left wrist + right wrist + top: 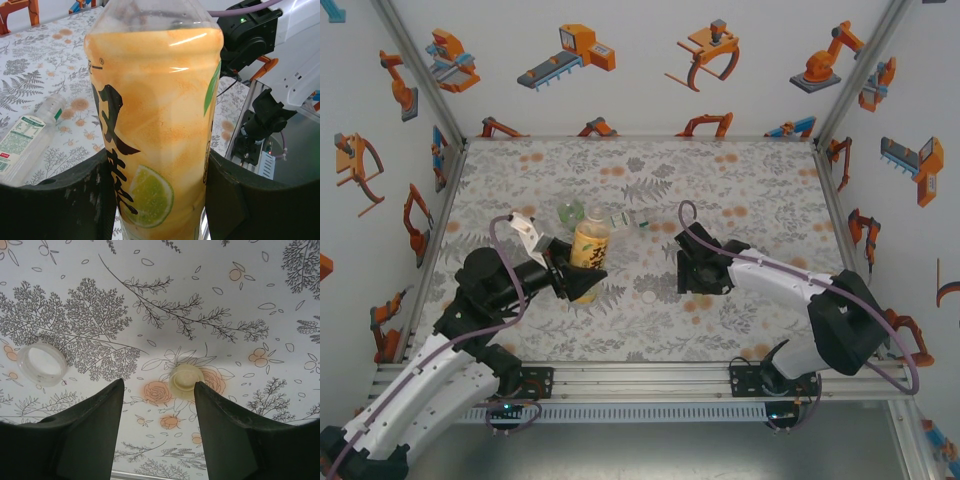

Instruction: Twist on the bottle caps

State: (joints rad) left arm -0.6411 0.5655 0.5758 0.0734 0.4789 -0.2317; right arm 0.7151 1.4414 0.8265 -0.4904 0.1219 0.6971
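Amber bottle [155, 100] clamped upright; its cap [186, 380] lies loose on the counter [225, 300].
Left tool [156, 200] is closed on the bottle, centre-left in the top view. Right tool [159, 387], jaws apart and empty, hovers over the cap, which sits off-centre by the right-of-frame finger; closing could flick it aside or pinch it tilted.

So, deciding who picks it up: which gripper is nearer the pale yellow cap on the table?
Right. The right gripper hovers just short of the pale yellow cap, jaws open toward it; the left gripper is farther off, clamped on the amber bottle.
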